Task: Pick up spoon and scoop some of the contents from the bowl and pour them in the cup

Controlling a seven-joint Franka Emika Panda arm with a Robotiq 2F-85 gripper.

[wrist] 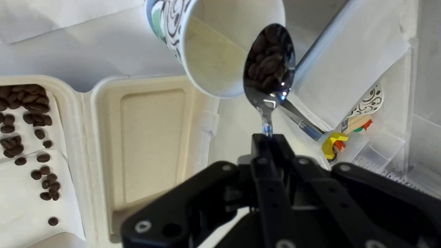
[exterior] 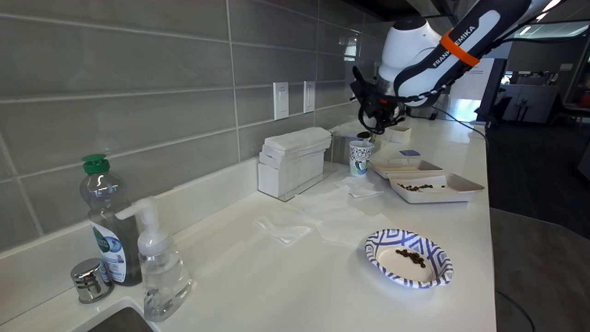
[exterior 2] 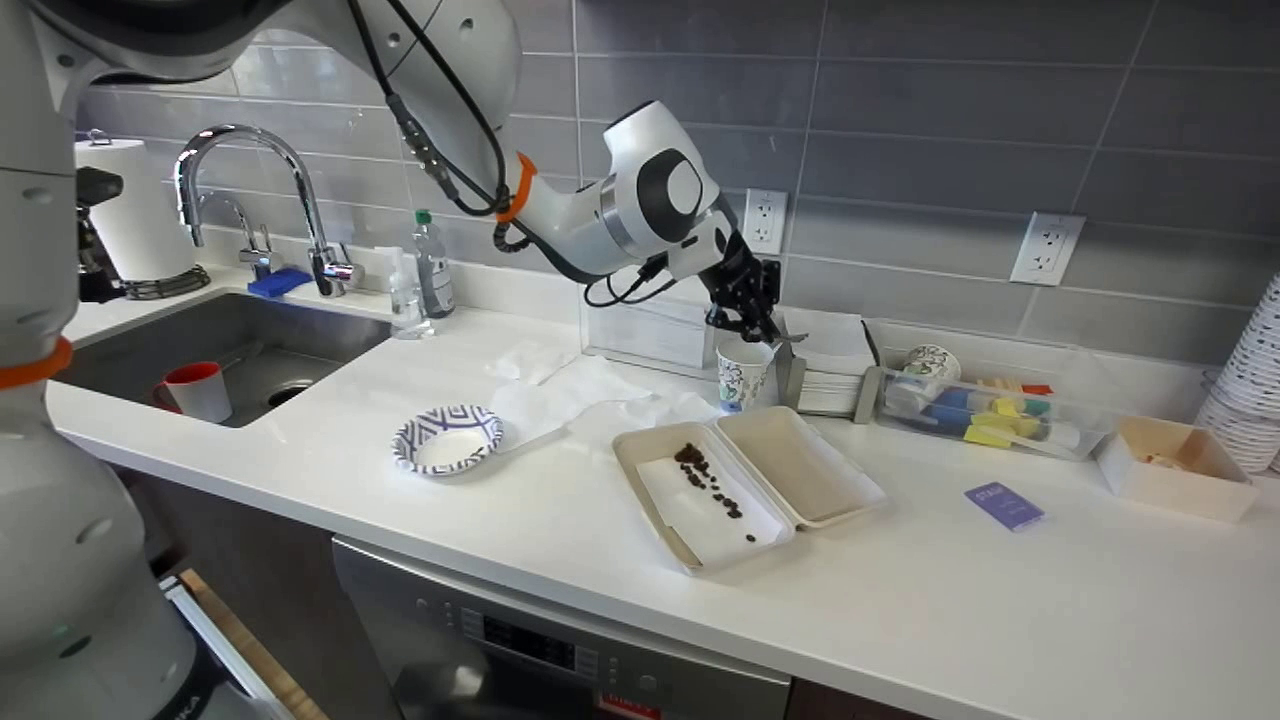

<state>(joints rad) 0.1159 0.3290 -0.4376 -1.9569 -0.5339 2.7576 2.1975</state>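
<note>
My gripper (wrist: pixel 267 137) is shut on the thin handle of the grey metal spoon (wrist: pixel 262 100). Several dark brown beans lie in the spoon's head. The white patterned paper cup (wrist: pixel 217 58) stands upright on the counter in both exterior views (exterior: pixel 359 161) (exterior 2: pixel 740 378). In the wrist view the spoon's head overlaps the cup's right rim. In an exterior view the gripper (exterior 2: pixel 762 325) and spoon (exterior 2: pixel 795 338) are just above the cup's rim, the spoon tip slightly to its right. The bowl, a white square dish (exterior 2: pixel 642 475) (wrist: pixel 70 117), holds scattered brown beans on white paper.
The dish's open lid (exterior 2: pixel 800 470) lies beside it, near the cup. A napkin stack (exterior 2: pixel 835 350) stands close behind the cup. A clear bin of supplies (exterior 2: pixel 1000 410) is further along the wall. A blue-and-white patterned plate (exterior: pixel 410 258) and loose napkins (exterior: pixel 336 212) lie on the counter.
</note>
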